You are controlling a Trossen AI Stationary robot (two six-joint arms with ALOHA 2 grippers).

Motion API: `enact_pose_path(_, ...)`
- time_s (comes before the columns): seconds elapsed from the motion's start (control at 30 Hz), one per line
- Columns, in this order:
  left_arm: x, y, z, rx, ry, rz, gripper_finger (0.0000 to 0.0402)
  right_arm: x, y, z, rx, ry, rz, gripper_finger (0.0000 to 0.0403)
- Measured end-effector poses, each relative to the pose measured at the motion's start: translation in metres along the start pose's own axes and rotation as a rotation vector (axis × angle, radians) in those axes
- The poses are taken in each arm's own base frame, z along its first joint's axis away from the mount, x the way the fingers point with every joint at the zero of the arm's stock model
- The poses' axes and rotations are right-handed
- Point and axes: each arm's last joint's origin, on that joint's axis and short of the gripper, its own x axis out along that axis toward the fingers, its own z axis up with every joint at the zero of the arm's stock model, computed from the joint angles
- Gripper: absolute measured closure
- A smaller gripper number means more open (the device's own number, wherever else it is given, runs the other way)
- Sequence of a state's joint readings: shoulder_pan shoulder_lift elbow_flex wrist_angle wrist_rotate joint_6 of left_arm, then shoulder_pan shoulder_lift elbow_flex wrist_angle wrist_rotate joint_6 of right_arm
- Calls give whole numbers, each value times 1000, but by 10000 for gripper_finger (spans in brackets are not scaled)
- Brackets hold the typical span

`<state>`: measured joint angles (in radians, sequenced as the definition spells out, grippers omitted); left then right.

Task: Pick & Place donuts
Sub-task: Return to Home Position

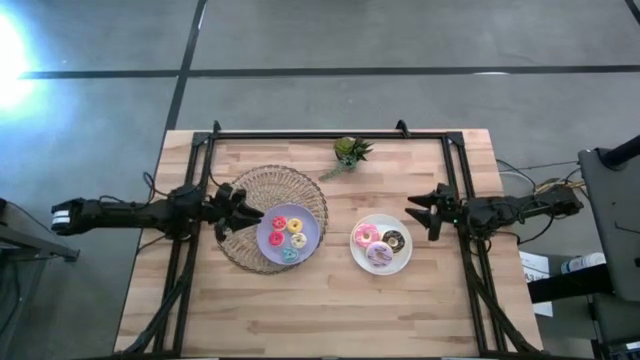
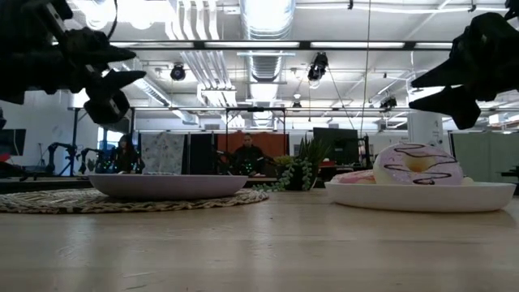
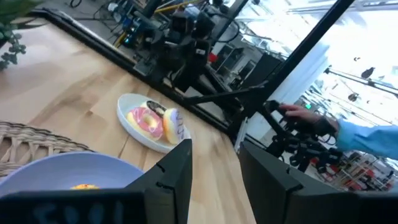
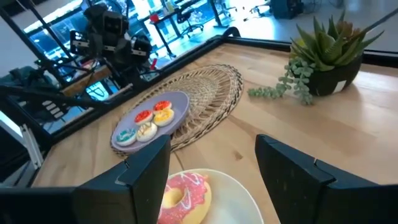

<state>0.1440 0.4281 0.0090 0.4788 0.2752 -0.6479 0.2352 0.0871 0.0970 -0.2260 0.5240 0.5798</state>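
Several small donuts (image 1: 289,238), red, yellow, orange and teal, lie on a lavender plate (image 1: 268,240). Three larger donuts (image 1: 379,246), pink, chocolate and lilac with dark drizzle, lie on a white plate (image 1: 404,258). My left gripper (image 1: 250,212) hangs open above the table, just left of the lavender plate. My right gripper (image 1: 416,216) hangs open just right of the white plate. In the right wrist view the pink donut (image 4: 184,195) shows between my fingers, with the small donuts (image 4: 148,123) beyond. The low view shows the drizzled donut (image 2: 418,165) on the white plate (image 2: 418,197).
A round woven mat (image 1: 262,190) lies under the lavender plate. A small green plant (image 1: 350,152) stands near the table's far edge. Bare wood lies along the near side. A person's hand and blue sleeve (image 3: 364,134) show beyond the table in the left wrist view.
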Motion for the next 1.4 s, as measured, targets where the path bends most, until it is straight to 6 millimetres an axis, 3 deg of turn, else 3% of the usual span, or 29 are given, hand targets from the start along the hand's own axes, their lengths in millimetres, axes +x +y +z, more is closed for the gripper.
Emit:
enact_pose_path(0.33,-16,-14,11,46,-131,-99,294,0,2,4,149,-215,141,174)
enact_pose_path(0.7,-32,-27,21,98,-281,-211,294,0,3,4,155,-221,146,174)
enact_pose_path(1.4,-31,-32,15,76,-228,-269,294,0,3,4,153,-215,143,174)
